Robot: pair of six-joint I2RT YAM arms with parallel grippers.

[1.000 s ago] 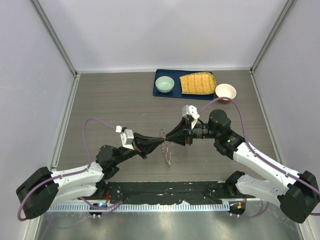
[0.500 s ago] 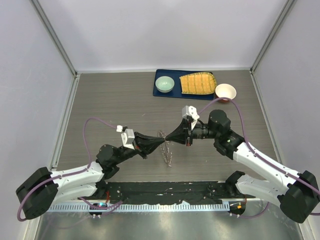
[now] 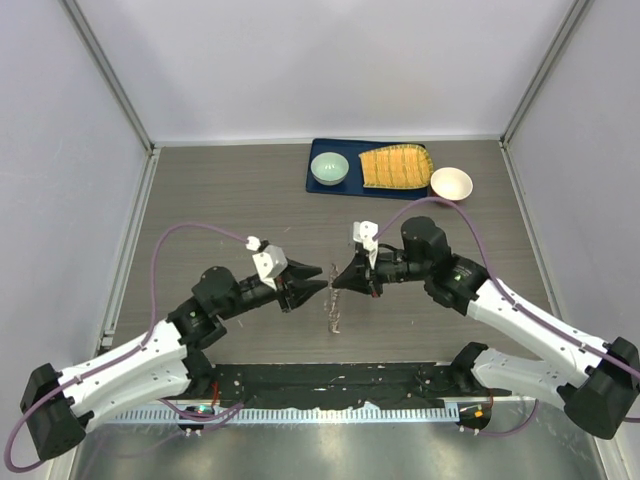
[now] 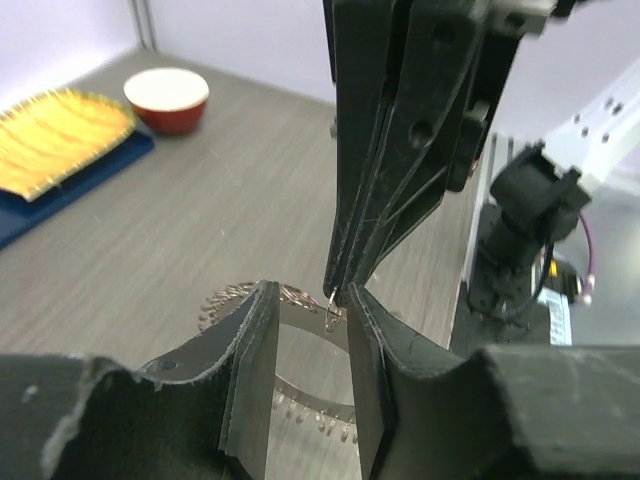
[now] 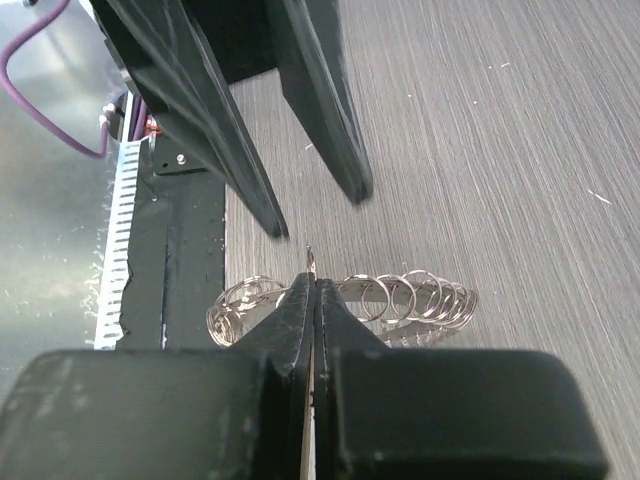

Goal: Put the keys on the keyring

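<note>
Threading step, I judge: the right gripper (image 3: 334, 283), pressed together, pinches the keyring above the table – left gripper (image 3: 322, 278) spread alongside – next needs precise handling of the ring

In the left wrist view, much of the keyring (image 4: 305, 322) is hidden behind the fingers (image 4: 255, 370) of the left gripper (image 4: 312, 290). The blue tray (image 4: 70, 180) by the far edge of the table (image 4: 200, 210) is cut off by the picture's left edge. In the right wrist view, the keyring's middle is covered by the pressed-together fingers (image 5: 285, 320) of the right gripper (image 5: 308, 285). Of the pinched part, only a thin tip is shown. From above, no key can be made out.
</note>
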